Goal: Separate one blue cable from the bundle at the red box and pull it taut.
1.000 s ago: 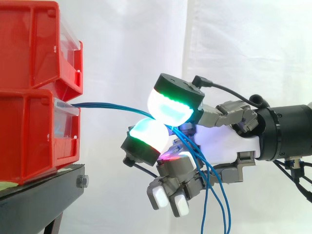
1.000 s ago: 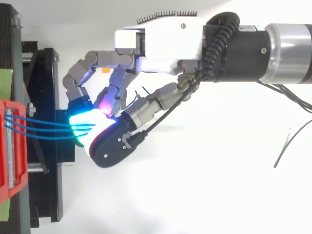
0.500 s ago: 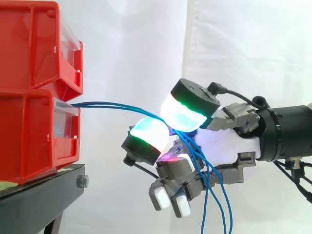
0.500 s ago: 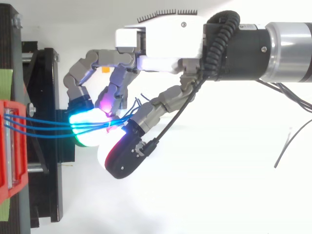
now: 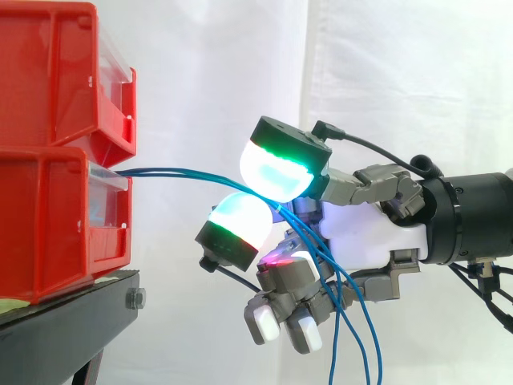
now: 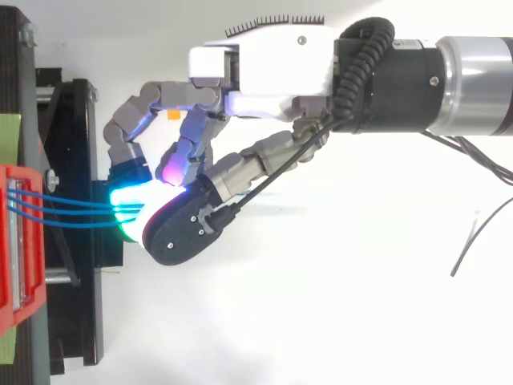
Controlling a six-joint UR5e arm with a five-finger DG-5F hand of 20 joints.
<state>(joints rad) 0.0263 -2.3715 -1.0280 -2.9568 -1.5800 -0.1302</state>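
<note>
The robot hand point(image 5: 365, 237) pinches the blue cables point(image 5: 176, 172) between its glowing pads. The cables run to the lower red box point(image 5: 48, 224).

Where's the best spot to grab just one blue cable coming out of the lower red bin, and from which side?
Take an outer strand on the free span between the lower red bin and the hand. Seen from above, the blue cables lie side by side with gaps there, but bunch together at the hand's pads. Come in from the side, probably pinching top and bottom.
</note>
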